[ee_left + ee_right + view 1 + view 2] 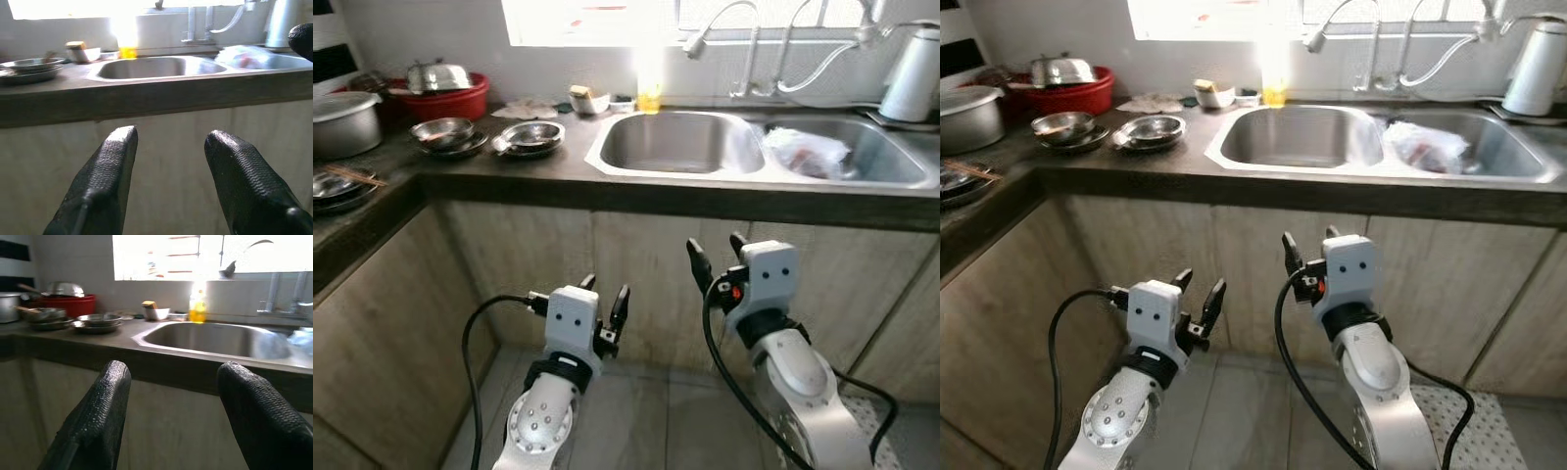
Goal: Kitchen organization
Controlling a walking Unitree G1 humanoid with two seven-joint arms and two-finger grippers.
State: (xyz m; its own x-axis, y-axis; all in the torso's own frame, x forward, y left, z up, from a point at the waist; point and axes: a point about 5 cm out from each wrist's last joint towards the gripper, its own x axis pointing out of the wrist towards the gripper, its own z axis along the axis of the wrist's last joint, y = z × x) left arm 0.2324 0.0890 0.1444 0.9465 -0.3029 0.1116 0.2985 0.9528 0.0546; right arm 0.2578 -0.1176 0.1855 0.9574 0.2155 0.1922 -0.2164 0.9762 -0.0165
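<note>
A dark counter (558,176) carries a double steel sink (675,142). Left of the sink lie stacked steel plates (530,137) and a steel bowl (442,132). A red tub (445,98) with a steel lid stands behind them. Both grippers hang below the counter edge, in front of the cabinet doors. My left gripper (605,300) is open and empty. My right gripper (717,257) is open too, nothing between its fingers, just under the left sink basin.
A crumpled plastic bag (808,152) lies in the right basin. Taps (744,49) rise behind the sink; a white kettle (913,73) stands far right. A yellow bottle (649,93), a small bowl (590,101), a grey pot (342,122) and more plates (337,186) sit on the counter.
</note>
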